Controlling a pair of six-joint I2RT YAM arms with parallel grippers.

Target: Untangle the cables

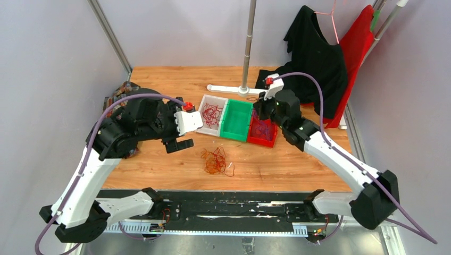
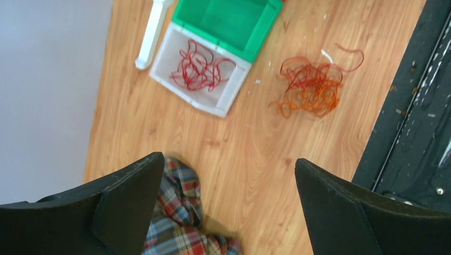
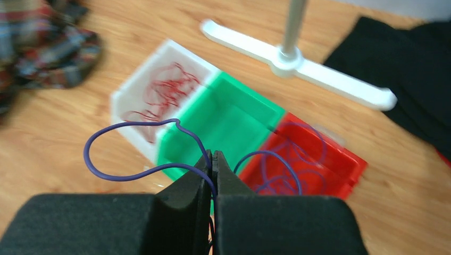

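A clump of red and orange cables (image 1: 215,160) lies on the wooden table in front of the bins; it also shows in the left wrist view (image 2: 311,87). Red cables (image 1: 211,113) lie in the white bin (image 2: 223,101). Purple cables (image 3: 298,154) lie in the red bin (image 1: 261,139). My right gripper (image 3: 212,155) is shut on a purple cable (image 3: 106,172) and holds it above the green bin (image 3: 234,114) and the red bin. My left gripper (image 2: 228,164) is open and empty, above bare wood left of the bins.
A plaid cloth (image 2: 175,212) lies under my left gripper at the table's left. A white stand base (image 1: 230,88) with a pole sits behind the bins. Black and red garments (image 1: 319,53) hang at the back right. A black rail (image 1: 223,204) runs along the near edge.
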